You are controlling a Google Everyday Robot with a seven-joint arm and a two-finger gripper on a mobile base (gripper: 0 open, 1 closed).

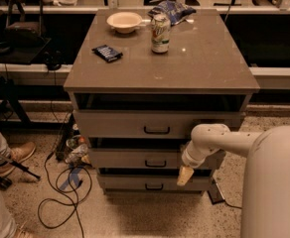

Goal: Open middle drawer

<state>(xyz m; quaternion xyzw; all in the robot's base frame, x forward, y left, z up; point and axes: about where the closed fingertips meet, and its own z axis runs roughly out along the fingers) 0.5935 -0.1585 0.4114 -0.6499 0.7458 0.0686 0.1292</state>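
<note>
The cabinet has three grey-beige drawers stacked under its top. The middle drawer [130, 158] has a flat front with a small black loop handle [156, 163] and looks closed or nearly so. My gripper [184, 175] hangs from the white arm [209, 140] in front of the cabinet. It is to the right of and a little below the middle drawer's handle, over the gap between the middle and bottom drawers, and it is not on the handle.
The top drawer [120, 124] and bottom drawer [125, 183] each have a black handle. On the cabinet top [204, 58] stand a can [160, 32], a bowl [124, 21], a dark snack bar [107, 53] and a chip bag [172, 9]. Cables [60, 192] and a person's shoe [13, 155] are on the floor at left.
</note>
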